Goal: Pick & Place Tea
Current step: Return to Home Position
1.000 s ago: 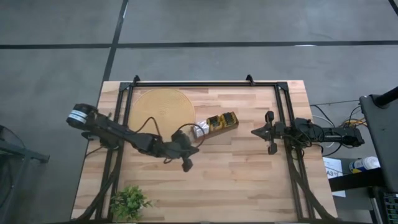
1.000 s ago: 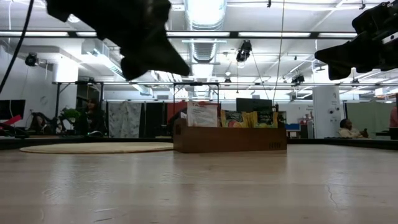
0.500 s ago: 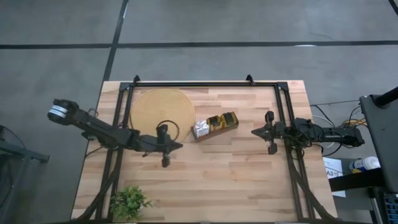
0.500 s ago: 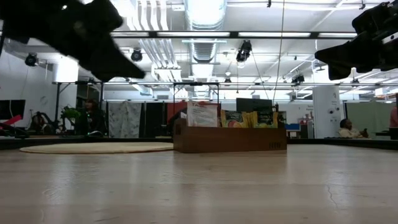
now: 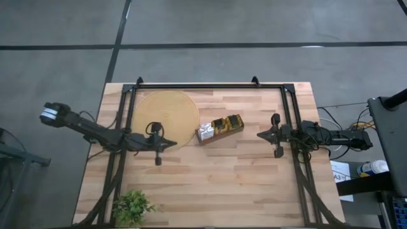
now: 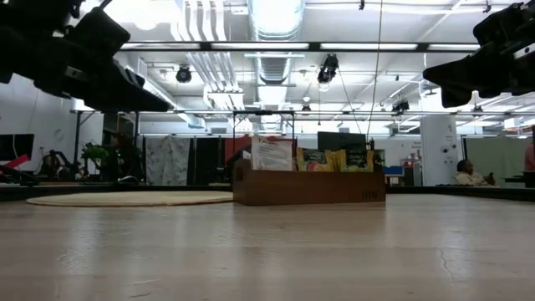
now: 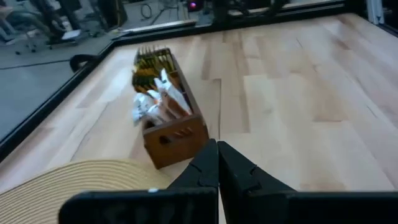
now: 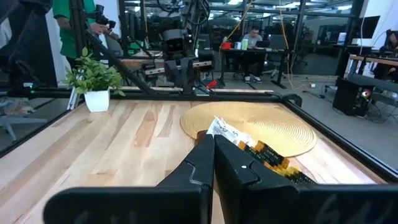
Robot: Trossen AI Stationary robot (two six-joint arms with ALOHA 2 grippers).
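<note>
Hovering over the edge of the round woven straw mat (image 5: 166,111), the left gripper (image 5: 173,144) is showing its two dark fingers (image 7: 208,163) pressed together, empty. Just ahead of its tips, the small flat white, green-yellow and orange tea sachets (image 7: 158,99) are standing upright in the long brown wooden compartment tray (image 7: 177,135). Beyond the tray, the right gripper (image 5: 259,134) is hanging, likewise pinched together on nothing.
</note>
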